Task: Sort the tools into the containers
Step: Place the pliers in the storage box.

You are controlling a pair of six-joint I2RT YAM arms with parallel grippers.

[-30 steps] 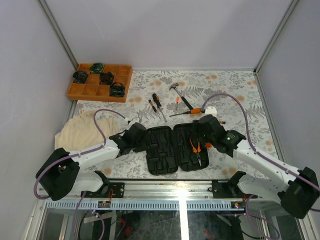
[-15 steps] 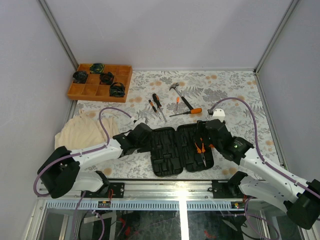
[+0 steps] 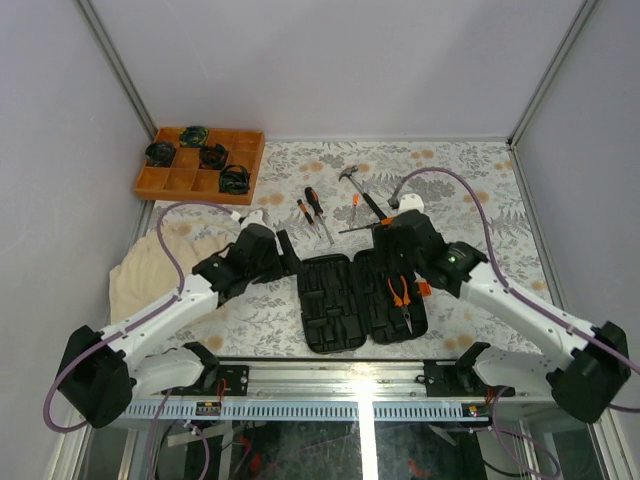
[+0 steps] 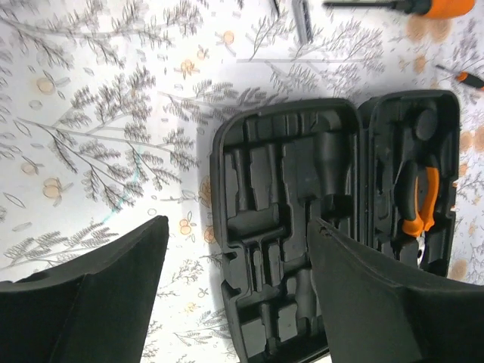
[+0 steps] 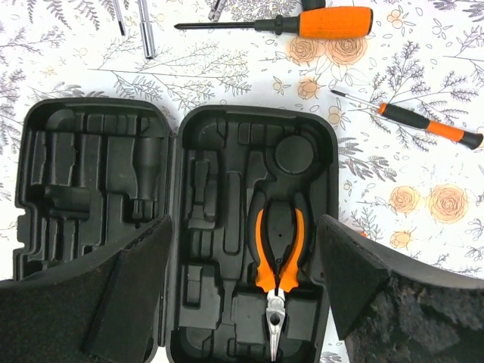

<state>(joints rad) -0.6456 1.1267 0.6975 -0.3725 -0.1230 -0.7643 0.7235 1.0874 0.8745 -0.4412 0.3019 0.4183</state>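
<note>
Tool case open flat on surface, lower center of top view. Pliers seated in slot of its right half. Left gripper apart, empty, over left half. Right gripper apart, empty, over pliers. Big screwdriver + hammer loose above case.

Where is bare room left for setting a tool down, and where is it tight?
Bare tabletop: far right, between the hammer and the right wall; also between the screwdrivers and the orange tray. The left half of the case is empty. Tight: the strip behind the case, where loose tools cluster.
</note>
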